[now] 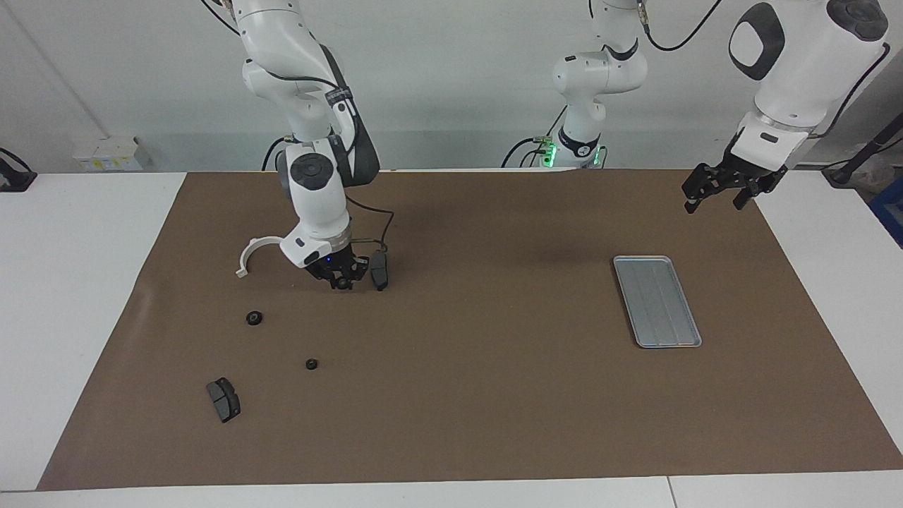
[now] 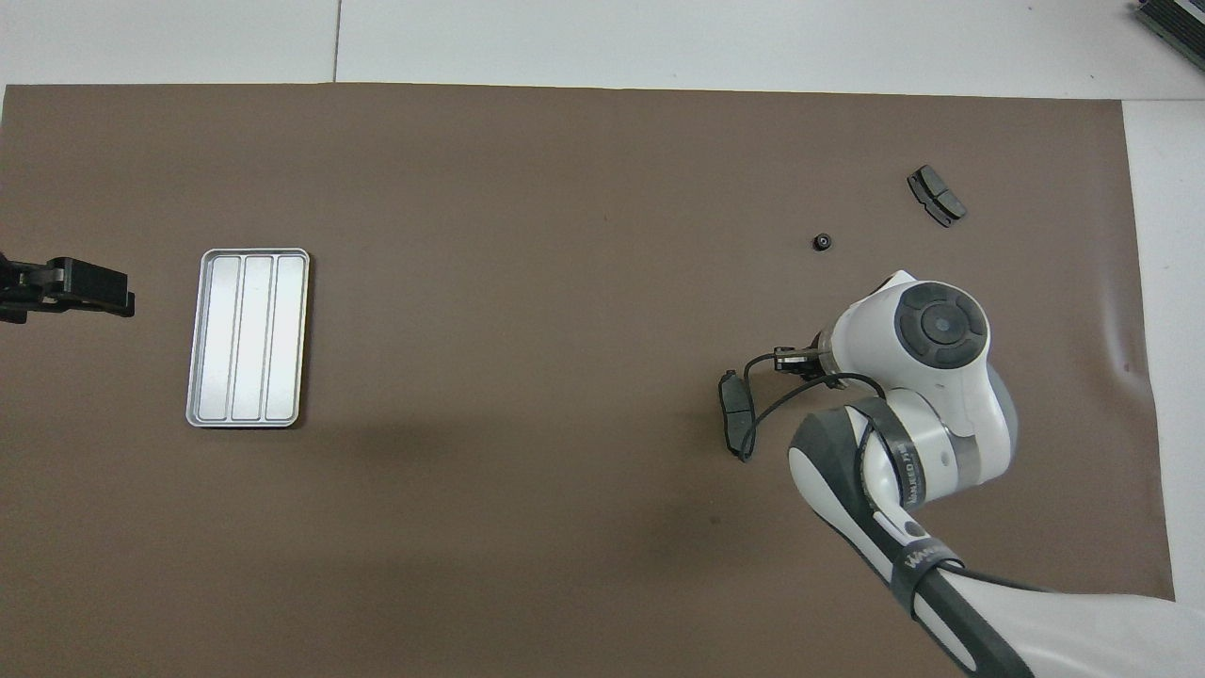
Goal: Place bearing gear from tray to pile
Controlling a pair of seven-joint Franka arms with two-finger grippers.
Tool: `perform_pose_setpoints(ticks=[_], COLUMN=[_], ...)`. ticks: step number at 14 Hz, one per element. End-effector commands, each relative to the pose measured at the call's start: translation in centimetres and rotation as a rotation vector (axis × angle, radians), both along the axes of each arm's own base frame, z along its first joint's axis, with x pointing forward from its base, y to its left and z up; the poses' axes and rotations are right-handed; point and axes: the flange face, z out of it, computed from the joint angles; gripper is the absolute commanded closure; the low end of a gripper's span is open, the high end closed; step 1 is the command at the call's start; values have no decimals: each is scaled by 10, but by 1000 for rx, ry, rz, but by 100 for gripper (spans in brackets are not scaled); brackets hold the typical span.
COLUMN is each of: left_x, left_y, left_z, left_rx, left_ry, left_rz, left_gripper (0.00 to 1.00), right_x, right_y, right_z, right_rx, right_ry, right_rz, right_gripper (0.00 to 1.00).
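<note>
Right gripper (image 1: 343, 282), fingers clamped on a bearing gear (image 1: 343, 284), hung over the pile for release; left gripper (image 1: 726, 190), fingers apart, waited at the tray's (image 1: 688, 331) one o'clock

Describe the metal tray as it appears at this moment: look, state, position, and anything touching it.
The tray is a flat rectangular piece of silver-grey metal with rounded corners, a low raised rim and lengthwise ridges that split its floor into three strips. Nothing lies in it. It rests flat on the brown mat toward the left arm's end of the table, set slightly askew in the facing view. Nothing touches it; the left claw hangs in the air apart from it.
</note>
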Motion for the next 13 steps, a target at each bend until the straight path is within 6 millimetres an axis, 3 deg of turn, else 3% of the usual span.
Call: perform_pose_setpoints(ticks=[1, 2, 3, 4, 6, 10, 13], left_x=[-4, -4, -4, -4, -4, -4, -4], left_y=[8, 7, 6, 6, 7, 6, 7], left_z=[6, 6, 6, 6, 6, 6, 6], left_rx=[18, 18, 18, 18, 18, 18, 18], left_ry=[-5, -2, -4, -4, -4, -4, -4], left_rz=[1, -1, -2, -2, -1, -2, -1], left_gripper=[0, 0, 0, 0, 0, 0, 0], right_x=[-14, -15, -14, -13, -2, 25, 47], right_y=[-36, -51, -58, -58, -49, -50, -56], right_z=[-3, -6, -6, -4, 11, 64, 126], right_rx=[17, 17, 17, 33, 94, 99, 91], right_ry=[13, 21, 23, 21, 5, 6, -6], right_rz=[49, 62, 60, 44, 1, -2, -7], right_gripper=[82, 53, 8, 0, 0, 0, 0])
